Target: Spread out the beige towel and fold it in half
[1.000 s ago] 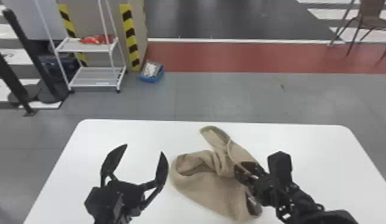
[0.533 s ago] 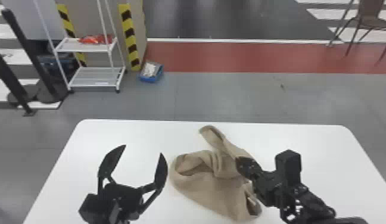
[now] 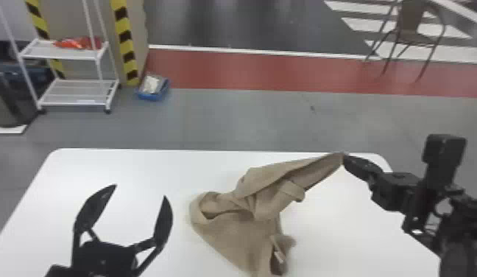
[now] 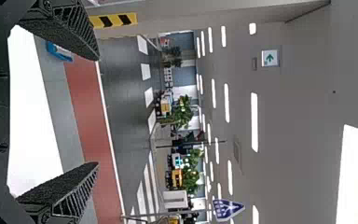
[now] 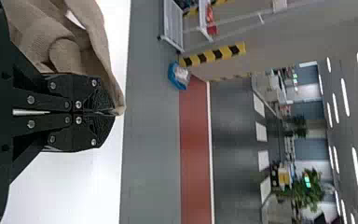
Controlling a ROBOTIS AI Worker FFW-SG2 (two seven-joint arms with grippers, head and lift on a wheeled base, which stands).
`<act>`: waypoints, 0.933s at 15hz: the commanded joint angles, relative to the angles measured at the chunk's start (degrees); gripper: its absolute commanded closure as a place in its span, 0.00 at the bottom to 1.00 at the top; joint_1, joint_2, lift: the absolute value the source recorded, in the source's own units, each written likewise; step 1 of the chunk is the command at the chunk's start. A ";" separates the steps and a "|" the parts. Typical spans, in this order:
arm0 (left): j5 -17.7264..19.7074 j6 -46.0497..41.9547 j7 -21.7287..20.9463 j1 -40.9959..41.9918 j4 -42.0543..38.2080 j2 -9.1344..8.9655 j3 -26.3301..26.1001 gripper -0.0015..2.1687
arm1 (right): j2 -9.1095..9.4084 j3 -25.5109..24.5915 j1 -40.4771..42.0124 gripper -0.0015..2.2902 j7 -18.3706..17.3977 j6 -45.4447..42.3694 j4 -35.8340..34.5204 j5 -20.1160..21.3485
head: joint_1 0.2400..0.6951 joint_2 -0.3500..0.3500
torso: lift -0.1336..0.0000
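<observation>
In the head view my right gripper [image 3: 345, 158] is shut on a corner of the beige towel [image 3: 245, 228], pulling that part up and out toward the table's back right. The rest of the towel lies crumpled mid-table, with folds and a rolled loop at its left. My left gripper [image 3: 140, 193] stands open left of the towel, nothing between its fingers. The left wrist view has the left gripper [image 4: 95, 112] with its fingers wide apart. In the right wrist view the towel [image 5: 65, 44] hangs from the closed tips of the right gripper [image 5: 114, 113].
The white table [image 3: 131, 165] carries the towel, with bare surface around it. Beyond it on the floor stand a white wire shelf [image 3: 77, 90], a blue bin [image 3: 153, 94] and a brown chair [image 3: 409, 33].
My right gripper has moved right and toward the table's back, drawing a towel corner out with it; the towel's upper part now stretches rightward. The left gripper has hardly moved.
</observation>
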 commanded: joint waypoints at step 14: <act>-5.85 -0.03 -0.82 0.25 1.43 1.85 -9.15 0.04 | 0.92 -7.19 5.54 0.02 -15.66 2.08 6.80 2.74 | 1.00 0.00 | 1.00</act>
